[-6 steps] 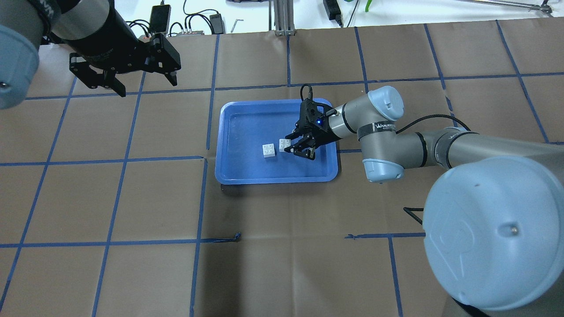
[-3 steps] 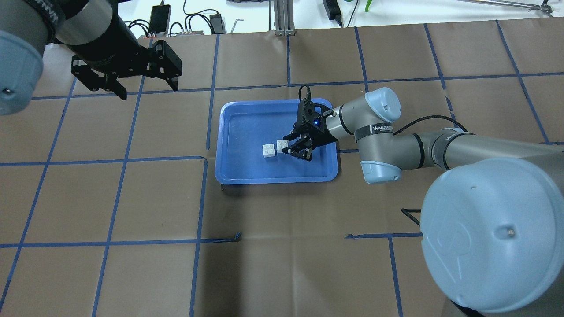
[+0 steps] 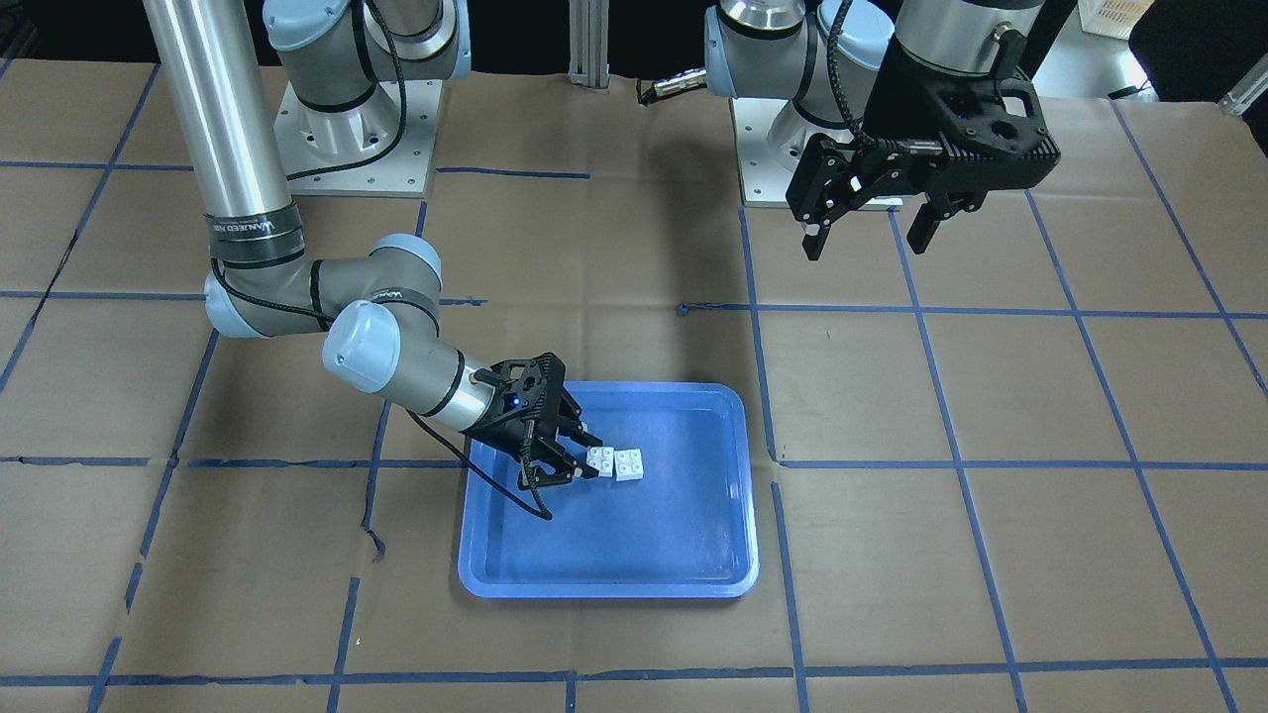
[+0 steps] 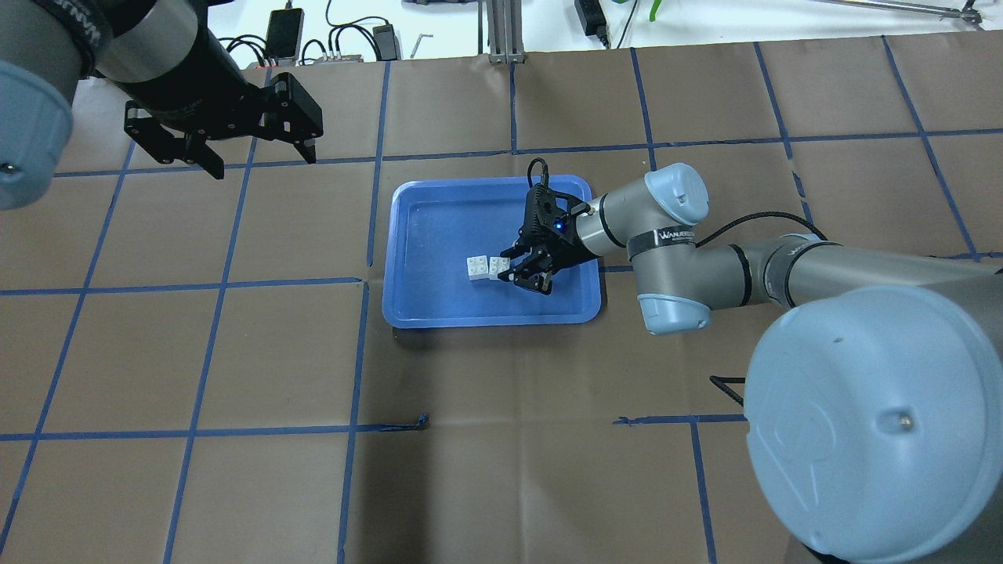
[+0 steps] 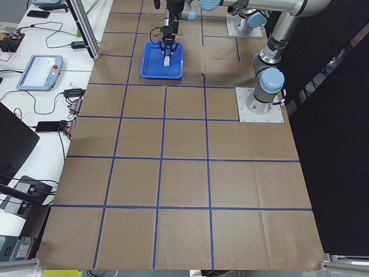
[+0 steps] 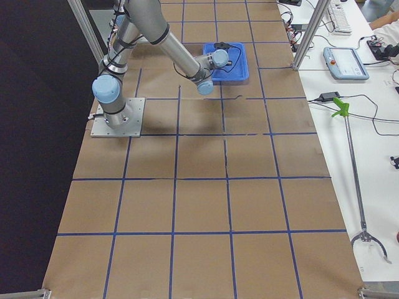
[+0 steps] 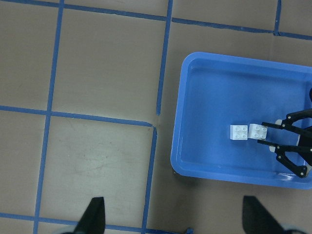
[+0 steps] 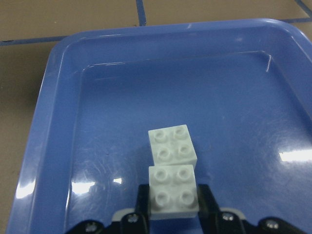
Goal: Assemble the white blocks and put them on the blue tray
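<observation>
The blue tray [image 4: 407,313] lies mid-table. Two white blocks sit in it side by side. My right gripper [image 4: 511,270] is shut on one white block [image 4: 498,266], low over the tray floor. In the right wrist view this held block [image 8: 173,191] sits between the fingers [image 8: 204,201], right against the near edge of the free white block [image 8: 172,145]. The free block also shows in the overhead view [image 4: 476,266]. My left gripper [image 4: 262,160] is open and empty, high over the table to the far left of the tray.
The table is covered in brown paper with a blue tape grid. Cables, a phone and a frame post [image 4: 501,31] lie beyond the far edge. The arm bases [image 3: 357,129] stand on the robot's side. The tray rim [image 8: 48,146] rises around the blocks.
My right gripper has carried its white block leftward in the overhead view, closing the gap to the free block. The left arm has shifted only slightly.
</observation>
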{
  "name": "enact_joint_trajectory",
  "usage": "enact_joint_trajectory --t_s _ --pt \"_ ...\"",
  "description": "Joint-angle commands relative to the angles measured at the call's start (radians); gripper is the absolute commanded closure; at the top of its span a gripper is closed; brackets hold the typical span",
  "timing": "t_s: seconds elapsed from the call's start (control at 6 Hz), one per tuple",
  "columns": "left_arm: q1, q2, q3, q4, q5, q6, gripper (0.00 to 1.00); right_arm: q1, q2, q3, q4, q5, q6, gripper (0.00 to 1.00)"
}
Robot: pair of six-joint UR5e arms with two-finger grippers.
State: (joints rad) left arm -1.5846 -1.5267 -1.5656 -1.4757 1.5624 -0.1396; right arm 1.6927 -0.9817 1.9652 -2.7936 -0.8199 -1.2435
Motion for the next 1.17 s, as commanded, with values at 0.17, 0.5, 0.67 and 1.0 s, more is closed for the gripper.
enact_joint_trajectory --t_s 0.17,0.5,0.67,1.0 --pt "0.0 0.002 -0.001 0.0 -0.001 0.0 0.01 0.007 0.001 0.001 -0.01 0.001 0.01 0.66" --pt "0.002 0.003 0.001 0.0 -0.001 0.0 0.01 0.007 0.001 0.0 -0.02 0.001 0.009 0.66" --pt "0.002 0.0 0.013 -0.017 0.001 0.005 0.01 0.007 0.008 0.0 -0.044 0.001 0.009 0.66" --pt "0.009 -0.004 0.035 -0.073 0.002 0.02 0.01 0.007 0.011 -0.002 -0.044 -0.001 0.009 0.66"
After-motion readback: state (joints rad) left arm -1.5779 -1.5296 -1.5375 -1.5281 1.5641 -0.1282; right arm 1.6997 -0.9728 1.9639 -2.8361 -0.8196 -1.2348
